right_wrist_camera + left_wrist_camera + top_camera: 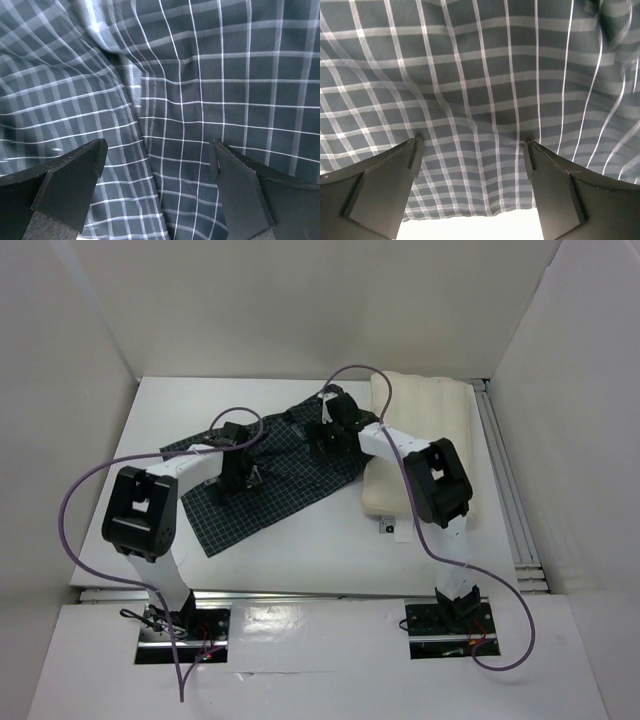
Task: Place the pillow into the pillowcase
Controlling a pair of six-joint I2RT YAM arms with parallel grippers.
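The pillowcase [290, 478], dark navy with a white grid check, lies flat and rumpled across the middle of the white table. The cream pillow [425, 408] lies at the back right, its left edge against the pillowcase's right end. My left gripper [243, 478] is open over the pillowcase's left-middle; in the left wrist view the gripper [472, 142] has its tips pressed on the cloth [480, 90] near its hem. My right gripper [322, 440] is open over the pillowcase's right part; in the right wrist view the gripper [159, 146] straddles a fold of the cloth [225, 75].
White walls enclose the table on the left, back and right. A metal rail [505, 490] runs along the right edge. A small white tag [387, 529] lies in front of the pillow. Purple cables [75, 490] loop from both arms. A strip of bare table [470, 227] shows below the hem.
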